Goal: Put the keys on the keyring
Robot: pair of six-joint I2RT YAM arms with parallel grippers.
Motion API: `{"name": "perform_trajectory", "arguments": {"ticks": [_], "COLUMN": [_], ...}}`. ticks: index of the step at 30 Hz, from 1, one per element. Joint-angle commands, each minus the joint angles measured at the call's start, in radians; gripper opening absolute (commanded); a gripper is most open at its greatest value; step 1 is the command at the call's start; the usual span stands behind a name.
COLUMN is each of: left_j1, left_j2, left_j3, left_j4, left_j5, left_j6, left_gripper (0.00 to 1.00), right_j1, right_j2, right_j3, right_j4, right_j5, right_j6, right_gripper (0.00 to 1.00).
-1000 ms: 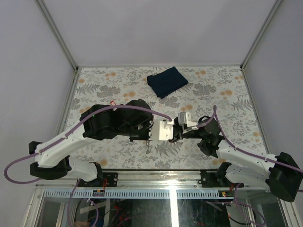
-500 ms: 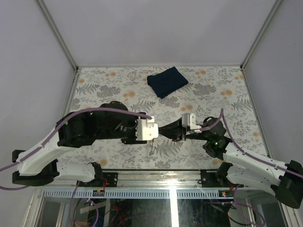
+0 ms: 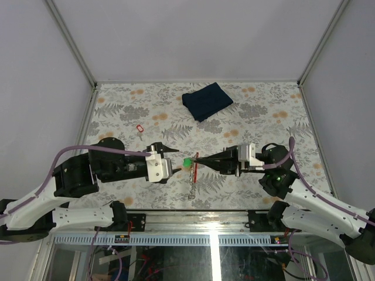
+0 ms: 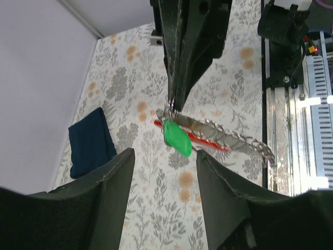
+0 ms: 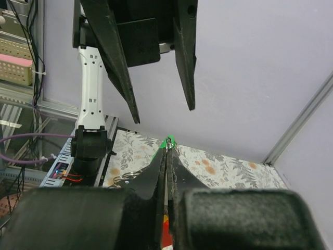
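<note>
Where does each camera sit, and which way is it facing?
Top external: fixed above and behind the robot, looking down at the table; the left arm and right arm both show.
Left wrist: on the left arm, looking along its open fingers at the right gripper, which pinches the keyring.
Right wrist: on the right arm, looking along its shut fingers at the left gripper.
Shared: the green key shows in all three.

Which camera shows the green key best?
Left wrist: the green key hangs in full view from the keyring at the right gripper's tips. Top external shows a small green speck; right wrist only a sliver beyond its own grip.
</note>
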Motion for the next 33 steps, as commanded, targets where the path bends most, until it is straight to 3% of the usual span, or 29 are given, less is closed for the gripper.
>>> {"name": "perform_trajectory", "arguments": {"ticks": [1,10,17,22,26,33], "left_j1": [-0.005,-0.005,-0.005,-0.005,-0.005,-0.004], "left_j2": [-0.001,0.011,0.014,0.018,0.027,0.042], "left_j3": [-0.061,-0.114,-0.13,-0.127,-0.119,-0.08], "left_j4": [0.239,0.298,0.294,0.281,0.253,0.187], "left_j5": [0.056,0.054,0.039,0.034,0.014,-0.023], "left_j6": [-0.018,-0.031,-0.04,-0.043,-0.044,-0.044], "left_gripper": [0.5,0.44,0.24,0.16,0.01,0.0], "right_j1": [0.006,0.007,0.007,0.007,0.007,0.006], "right_j2": [-0.028,-0.05,-0.059,-0.061,-0.063,-0.075], "right_j3": [0.057,0.055,0.058,0.055,0.056,0.057], "right_j4": [0.047,0.056,0.072,0.089,0.1,0.106], "right_j5": [-0.032,-0.041,-0.048,-0.047,-0.047,-0.033], "right_j6": [-0.002,0.002,0.012,0.019,0.025,0.018], "right_gripper": [0.0,0.0,0.0,0.0,0.0,0.0]}}
